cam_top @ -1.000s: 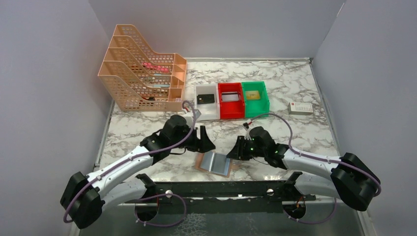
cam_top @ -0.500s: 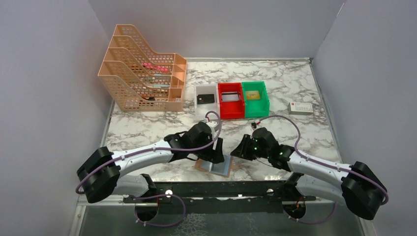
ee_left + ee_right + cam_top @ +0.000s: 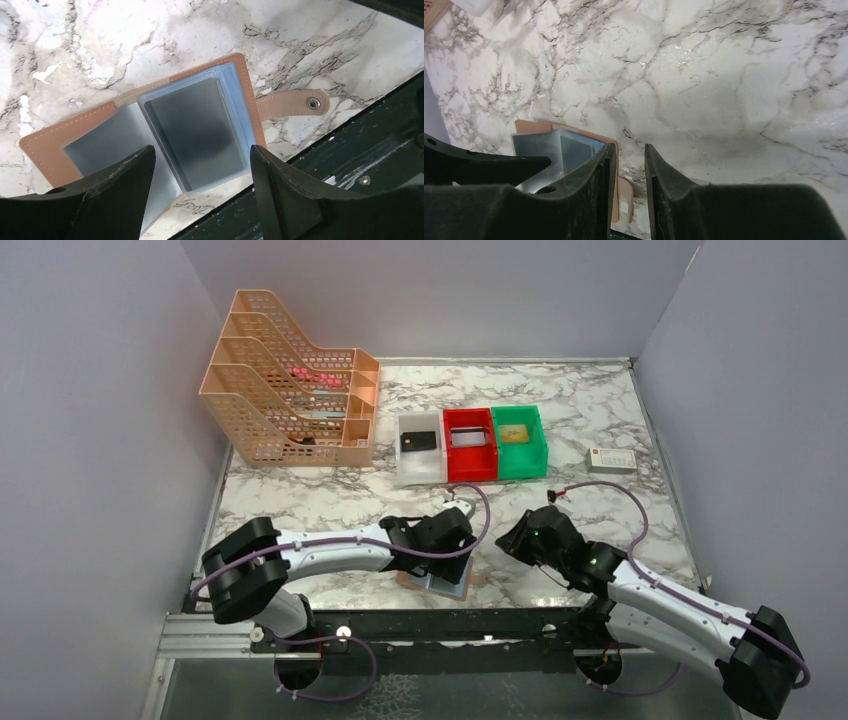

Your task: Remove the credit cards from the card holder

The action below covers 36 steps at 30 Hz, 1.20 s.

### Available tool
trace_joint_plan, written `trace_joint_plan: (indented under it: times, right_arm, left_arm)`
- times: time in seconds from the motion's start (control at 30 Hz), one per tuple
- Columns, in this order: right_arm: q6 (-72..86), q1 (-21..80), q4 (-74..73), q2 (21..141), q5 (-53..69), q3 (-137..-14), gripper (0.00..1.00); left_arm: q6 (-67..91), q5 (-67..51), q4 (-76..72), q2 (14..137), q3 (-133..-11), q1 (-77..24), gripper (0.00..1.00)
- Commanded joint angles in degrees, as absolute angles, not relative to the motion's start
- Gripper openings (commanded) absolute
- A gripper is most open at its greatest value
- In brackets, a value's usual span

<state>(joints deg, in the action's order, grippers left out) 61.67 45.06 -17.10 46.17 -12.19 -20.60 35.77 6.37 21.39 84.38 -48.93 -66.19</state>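
The card holder (image 3: 441, 584) lies spread open at the table's near edge, tan outside with pale blue sleeves (image 3: 195, 125). Its snap tab (image 3: 295, 102) points right. A dark grey credit card (image 3: 200, 132) shows through the right-hand sleeve. My left gripper (image 3: 449, 558) hangs just above the holder, open, its fingers astride that sleeve (image 3: 201, 150) with nothing between them. My right gripper (image 3: 512, 539) is off to the holder's right over bare marble, open by a narrow gap and empty (image 3: 629, 146). The holder's right edge (image 3: 554, 145) shows beyond its left finger.
Behind the arms stand a white bin (image 3: 420, 462), a red bin (image 3: 470, 466) and a green bin (image 3: 520, 460), each with a flat card inside. An orange file rack (image 3: 290, 390) is at the back left. A small white box (image 3: 612, 460) lies right. The black frame rail (image 3: 430, 625) runs just below the holder.
My left arm has swung right and toward the near edge, ending over the card holder. My right arm has drawn back to the right, away from it. The holder has stayed put.
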Motion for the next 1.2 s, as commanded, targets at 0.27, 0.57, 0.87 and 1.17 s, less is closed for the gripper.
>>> trace_joint_plan:
  times: [0.27,0.57,0.87,1.17]
  right_arm:
    - [62.25,45.33,-19.0,49.4,-14.85,-22.61,0.33]
    - [61.31,45.33,-19.15,49.79,-14.74,-22.74,0.34]
    - [61.26,45.33,-19.05,50.12,-14.4,-22.85,0.34]
    - [60.87,45.3,-18.63,50.93,-14.07,-23.2,0.34]
  left_arm:
    - [34.64,11.76,24.08,91.56,-53.34,-68.99,0.63]
    - [34.59,13.36,25.65,93.58,-53.61,-69.77,0.59]
    - [34.37,15.17,27.15,95.55,-54.06,-70.31,0.46]
    - [34.89,16.8,27.69,95.16,-53.39,-70.4,0.2]
